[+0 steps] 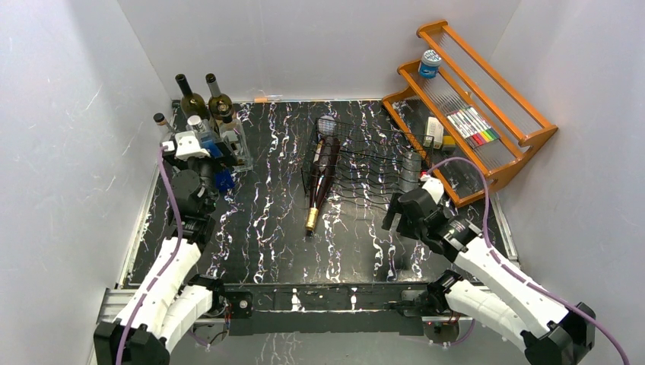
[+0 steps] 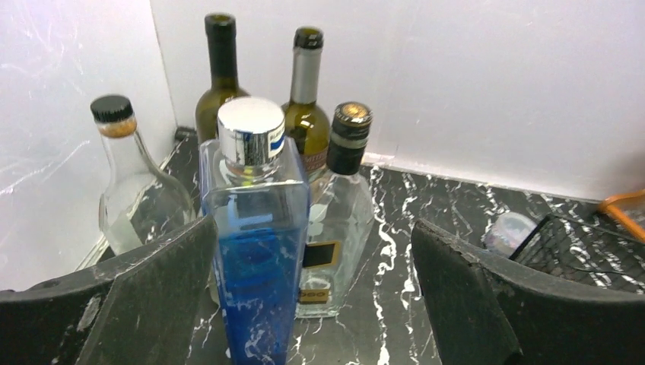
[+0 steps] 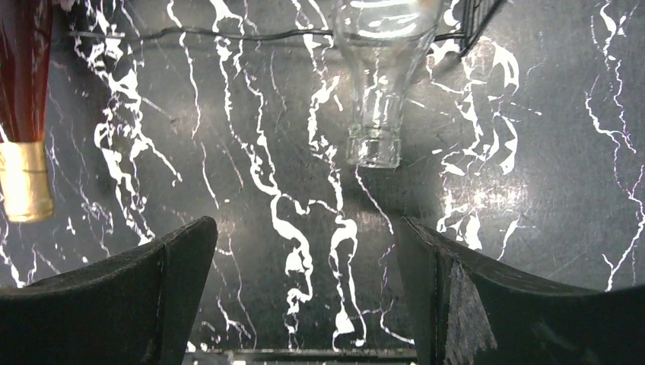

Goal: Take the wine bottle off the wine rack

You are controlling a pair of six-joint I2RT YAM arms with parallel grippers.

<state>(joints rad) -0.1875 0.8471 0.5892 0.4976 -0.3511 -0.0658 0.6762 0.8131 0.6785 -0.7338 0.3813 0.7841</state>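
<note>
Both grippers are spread wide and grip nothing. The left gripper (image 2: 316, 296) has a blue bottle (image 2: 255, 228) just inside its left finger, well away from the rack (image 1: 365, 163). The right gripper (image 3: 304, 289) faces the rack: a clear bottle (image 3: 376, 114) has its neck just ahead between the fingers, and a red bottle (image 3: 27, 91) lies ahead, outside the left finger. This looks like the approach; next it should advance and close on a neck.

Tabletop (image 1: 266, 209) free between bottle cluster (image 1: 207, 118) and wine rack (image 1: 365, 163).
</note>
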